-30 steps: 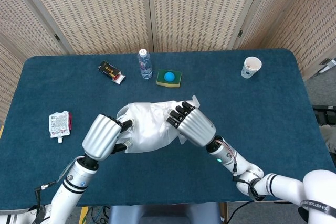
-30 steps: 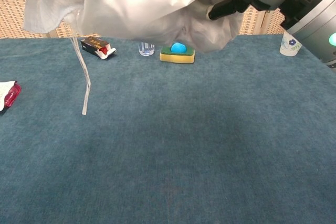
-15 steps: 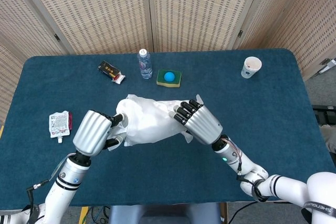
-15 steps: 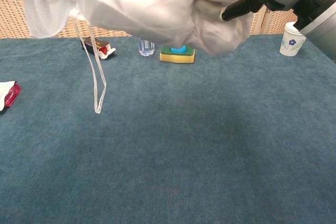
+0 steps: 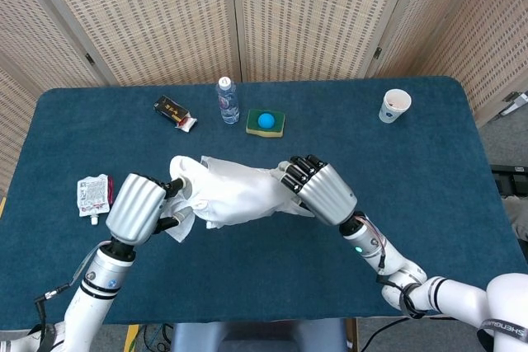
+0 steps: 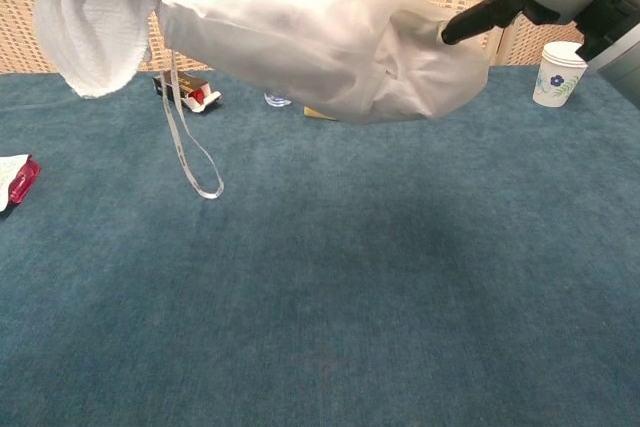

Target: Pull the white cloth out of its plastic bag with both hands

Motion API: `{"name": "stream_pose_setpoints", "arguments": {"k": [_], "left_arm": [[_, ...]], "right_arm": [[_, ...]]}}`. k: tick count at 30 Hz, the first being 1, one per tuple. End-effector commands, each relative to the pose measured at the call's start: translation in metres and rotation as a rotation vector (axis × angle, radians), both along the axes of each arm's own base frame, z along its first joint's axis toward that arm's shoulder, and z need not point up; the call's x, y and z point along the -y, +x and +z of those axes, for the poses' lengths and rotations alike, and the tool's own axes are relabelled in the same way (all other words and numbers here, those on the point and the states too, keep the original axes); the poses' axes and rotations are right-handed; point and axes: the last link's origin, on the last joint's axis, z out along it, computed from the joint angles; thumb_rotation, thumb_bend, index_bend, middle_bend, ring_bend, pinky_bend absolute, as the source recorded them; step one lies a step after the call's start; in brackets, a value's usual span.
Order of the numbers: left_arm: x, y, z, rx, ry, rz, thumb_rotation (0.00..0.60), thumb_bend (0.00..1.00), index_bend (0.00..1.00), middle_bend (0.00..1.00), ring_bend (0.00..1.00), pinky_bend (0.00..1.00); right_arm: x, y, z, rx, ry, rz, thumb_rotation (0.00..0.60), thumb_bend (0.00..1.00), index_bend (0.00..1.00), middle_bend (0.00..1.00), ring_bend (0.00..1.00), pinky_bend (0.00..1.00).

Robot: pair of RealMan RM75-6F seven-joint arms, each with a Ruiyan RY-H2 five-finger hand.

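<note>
Midair, the left hand (image 5: pixel 142 206) fingers pinch the cloth (image 6: pixel 85 32) emerging beside them while the right hand (image 5: pixel 324 191) fingers clamp the bag (image 6: pixel 320 42); slick plastic could slip free.

We see a soft, finely textured white cloth (image 6: pixel 85 32) emerging from a thin, translucent, faintly glossy plastic bag (image 6: pixel 320 37), each robot hand (image 5: pixel 139 206) (image 5: pixel 326 191) cased in ribbed, satiny silver metal with black matt fingers (image 5: pixel 299 172), over a matt, felt-like dark blue tabletop (image 5: pixel 272 261).
</note>
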Motion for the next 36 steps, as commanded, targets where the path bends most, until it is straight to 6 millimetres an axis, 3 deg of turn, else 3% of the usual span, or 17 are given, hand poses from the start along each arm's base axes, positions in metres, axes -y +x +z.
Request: {"name": "stream_pose_setpoints", "arguments": {"k": [1, 9, 15, 24, 36], "left_arm": [[0.001, -0.002, -0.001, -0.008, -0.003, 0.002, 0.6, 0.58, 0.76, 1.0, 1.0, 1.0], [0.002, -0.006, -0.012, -0.053, -0.021, 0.003, 0.6, 0.58, 0.76, 1.0, 1.0, 1.0], [0.004, -0.008, -0.026, -0.097, -0.041, 0.0, 0.6, 0.58, 0.76, 1.0, 1.0, 1.0], [0.01, -0.019, -0.041, -0.151, -0.067, 0.011, 0.6, 0.58, 0.76, 1.0, 1.0, 1.0], [0.014, -0.024, -0.053, -0.182, -0.085, 0.007, 0.6, 0.58, 0.76, 1.0, 1.0, 1.0]], "right_arm": [[0.0, -0.001, -0.001, -0.002, 0.005, -0.006, 0.6, 0.29, 0.38, 0.44, 0.4, 0.64], [0.001, -0.008, -0.005, -0.039, 0.048, -0.081, 0.6, 0.0, 0.23, 0.28, 0.3, 0.55], [0.0, -0.012, -0.005, -0.053, 0.083, -0.136, 0.6, 0.0, 0.16, 0.21, 0.24, 0.5], [-0.003, -0.017, -0.002, -0.017, 0.085, -0.15, 0.6, 0.0, 0.16, 0.33, 0.28, 0.5], [-0.008, -0.027, -0.008, -0.055, 0.205, -0.267, 0.6, 0.0, 0.16, 0.28, 0.26, 0.46]]}}
